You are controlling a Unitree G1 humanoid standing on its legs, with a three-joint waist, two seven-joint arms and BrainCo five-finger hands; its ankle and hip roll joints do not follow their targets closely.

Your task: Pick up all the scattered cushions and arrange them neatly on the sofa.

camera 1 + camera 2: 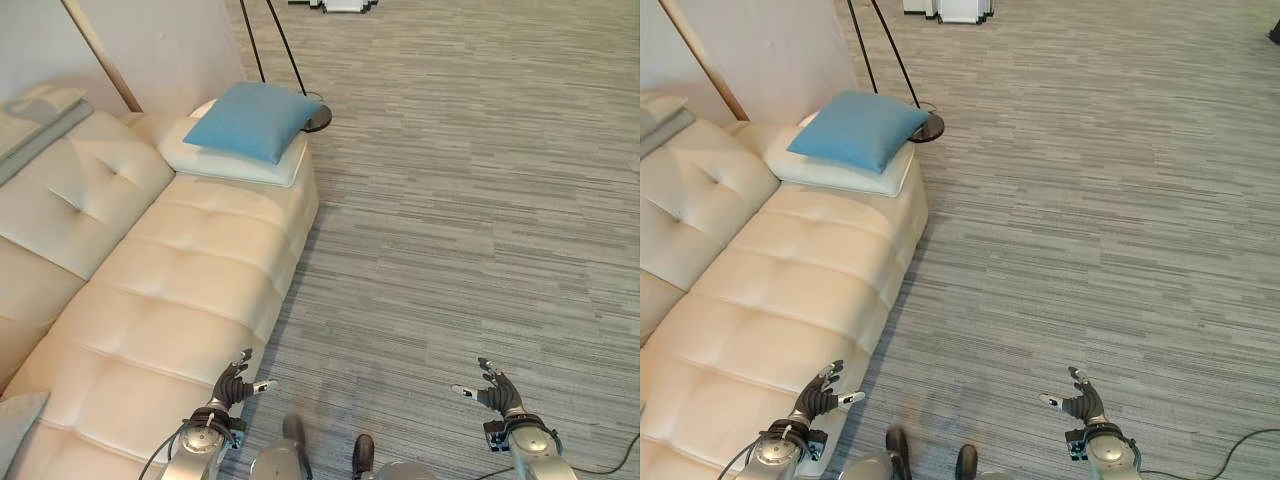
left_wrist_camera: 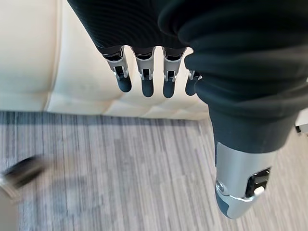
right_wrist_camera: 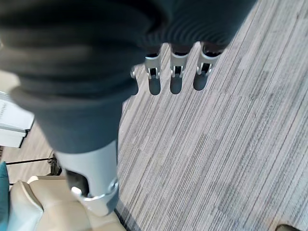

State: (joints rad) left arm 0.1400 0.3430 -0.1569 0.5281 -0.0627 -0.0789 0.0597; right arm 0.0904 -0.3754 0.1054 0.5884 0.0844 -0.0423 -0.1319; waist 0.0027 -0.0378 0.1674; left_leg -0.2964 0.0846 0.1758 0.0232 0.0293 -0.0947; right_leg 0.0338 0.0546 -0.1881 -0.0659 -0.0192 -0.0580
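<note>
A cream tufted sofa runs along the left wall on grey striped carpet, with a floor lamp's black base just past its far end. A blue cushion lies on a white cushion at the sofa's far end, around 11 o'clock and well apart from both hands. The left robot hand hangs at the sofa's front edge and the right robot hand over the carpet, both empty with fingers straight.

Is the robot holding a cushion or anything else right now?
No. The left robot hand and right robot hand are both open and empty.
</note>
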